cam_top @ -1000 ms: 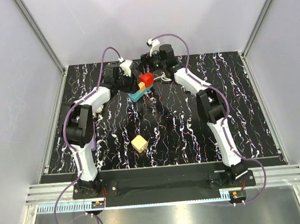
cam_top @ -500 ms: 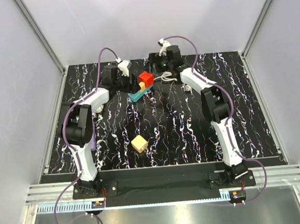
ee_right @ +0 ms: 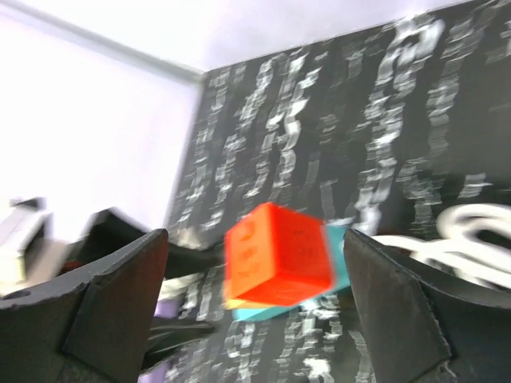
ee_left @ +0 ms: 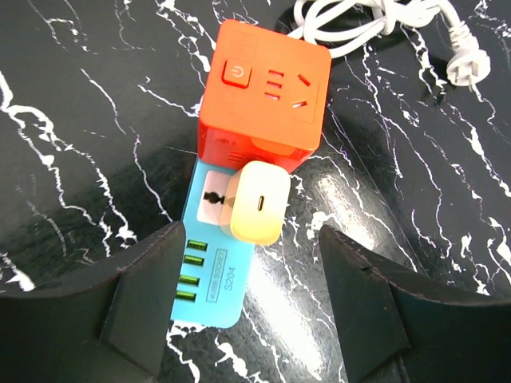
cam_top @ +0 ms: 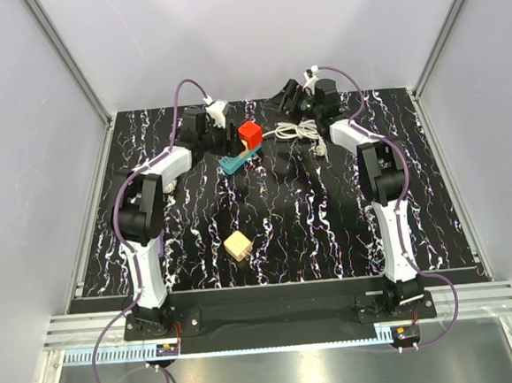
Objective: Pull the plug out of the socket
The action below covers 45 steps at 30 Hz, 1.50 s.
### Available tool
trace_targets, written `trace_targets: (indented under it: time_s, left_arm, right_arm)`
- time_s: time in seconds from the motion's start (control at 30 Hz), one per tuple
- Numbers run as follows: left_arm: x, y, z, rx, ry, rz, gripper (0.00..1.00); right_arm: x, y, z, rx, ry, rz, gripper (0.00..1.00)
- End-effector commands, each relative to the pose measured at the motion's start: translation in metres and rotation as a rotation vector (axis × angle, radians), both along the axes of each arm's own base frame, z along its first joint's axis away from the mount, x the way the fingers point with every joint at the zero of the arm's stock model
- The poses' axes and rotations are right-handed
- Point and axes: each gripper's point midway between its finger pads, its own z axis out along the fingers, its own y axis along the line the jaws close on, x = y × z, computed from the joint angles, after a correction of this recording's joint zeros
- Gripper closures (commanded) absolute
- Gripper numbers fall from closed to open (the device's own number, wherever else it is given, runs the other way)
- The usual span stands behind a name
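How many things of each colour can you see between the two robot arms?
Orange: 1, the cube plug
Blue: 1, the socket
Cream: 1, the small charger
White: 1, the cord
Tan: 1, the block
Total: 5

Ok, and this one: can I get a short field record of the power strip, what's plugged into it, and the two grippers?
power strip: teal, flat on the table, at its far middle
red cube adapter: seated on one end of the strip
cream charger: plugged in next to the cube
white cord: coiled to the right of the strip
left gripper: open, above the charger, touching nothing
right gripper: open, off to the side, view blurred
tan block: alone, nearer the arm bases
task state: nothing unplugged yet
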Motion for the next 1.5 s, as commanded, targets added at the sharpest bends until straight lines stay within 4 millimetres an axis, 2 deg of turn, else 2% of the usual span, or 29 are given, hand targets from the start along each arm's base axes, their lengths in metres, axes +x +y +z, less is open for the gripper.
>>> trace_targets:
  time_s: [0.0, 0.13, 0.33, 0.37, 0.53, 1.0, 1.47]
  left_arm:
    - [0.014, -0.008, 0.018, -0.009, -0.068, -0.016, 0.28]
    - [0.014, -0.008, 0.011, 0.003, -0.058, -0.015, 0.28]
    - [0.014, -0.01, 0.011, 0.002, -0.059, -0.022, 0.29]
    - [0.014, -0.01, 0.01, 0.005, -0.057, -0.022, 0.31]
    - [0.017, -0.014, 0.005, 0.007, -0.047, -0.025, 0.38]
    - [0.019, -0.018, -0.007, 0.025, -0.028, -0.032, 0.47]
    - [0.024, -0.021, -0.005, 0.023, -0.032, -0.016, 0.63]
  right_arm:
    - [-0.017, 0.027, 0.016, 0.135, 0.022, 0.104, 0.06]
    - [-0.021, 0.028, -0.006, 0.124, 0.092, 0.102, 0.07]
    - [-0.025, 0.032, -0.027, 0.065, 0.159, 0.1, 0.06]
    - [-0.025, 0.034, -0.026, 0.062, 0.158, 0.102, 0.06]
    - [-0.029, 0.044, -0.045, 0.048, 0.22, 0.117, 0.07]
    - [-0.029, 0.056, -0.055, 0.051, 0.243, 0.136, 0.1]
    - [-0.032, 0.068, -0.071, 0.026, 0.279, 0.151, 0.19]
